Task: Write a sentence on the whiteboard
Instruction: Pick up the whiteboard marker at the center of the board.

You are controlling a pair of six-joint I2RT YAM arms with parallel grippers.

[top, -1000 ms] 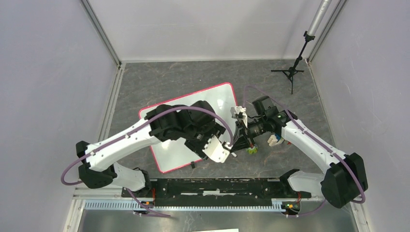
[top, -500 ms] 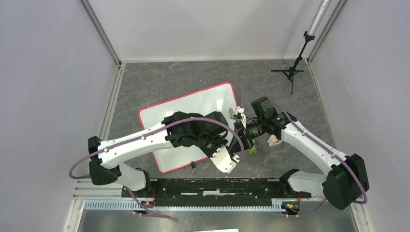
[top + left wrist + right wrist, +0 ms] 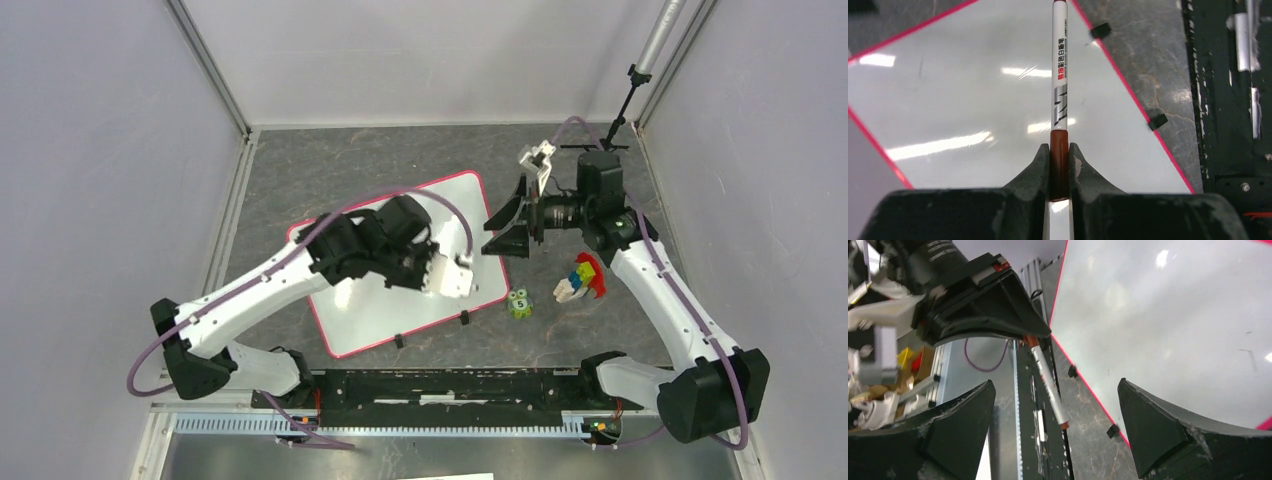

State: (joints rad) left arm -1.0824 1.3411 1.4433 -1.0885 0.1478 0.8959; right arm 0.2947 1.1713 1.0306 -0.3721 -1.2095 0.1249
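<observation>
as one marker (image 3: pixel 1059 85) hovers, one whiteboard (image 3: pixel 963 105) lies below

- Held the left arm (image 3: pixel 250 290) stretched from its near-left base toward the middle, elbow bent, wrist turned right.
- Had the left gripper (image 3: pixel 1059 150) clamped tight on a marker (image 3: pixel 1059 75), barrel pointing straight out beyond the fingertips.
- Held the right arm (image 3: pixel 665 295) extended far along its side, wrist angled left.
- Had the right gripper (image 3: pixel 505 228) spread wide, both fingers well apart.
</observation>
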